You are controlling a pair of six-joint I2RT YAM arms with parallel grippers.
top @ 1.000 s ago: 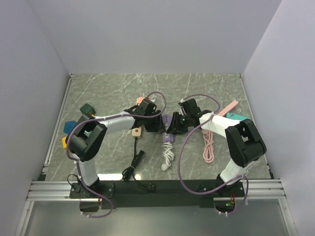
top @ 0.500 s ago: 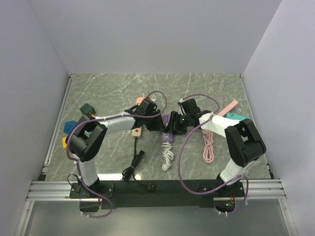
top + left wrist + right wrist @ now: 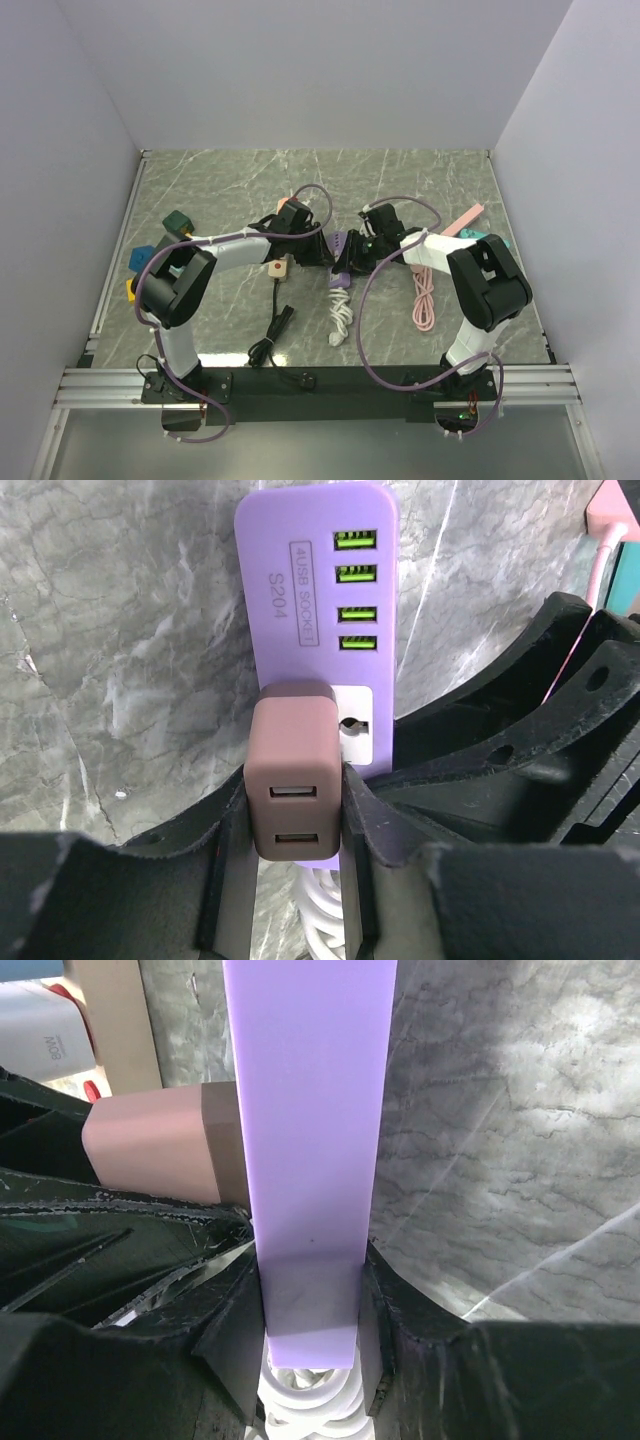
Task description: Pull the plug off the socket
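Both hands are set, so you are at the pull itself. Nearest you, the white cord point(image 3: 342, 315) trails from the purple socket strip point(image 3: 315, 580) across the table point(image 3: 430, 180). Your left hand point(image 3: 295, 825) is clamped narrow on the brown USB charger plug point(image 3: 292, 730), one finger on each side. The plug sits seated in the strip's outlet, just beside the row of four green USB ports point(image 3: 358, 590). Your right hand point(image 3: 312, 1310) pinches the strip at its cord end. Next, I judge, brace the right hand firm and draw the left straight out along the pins. Any twist could lever the strip loose from that grip.
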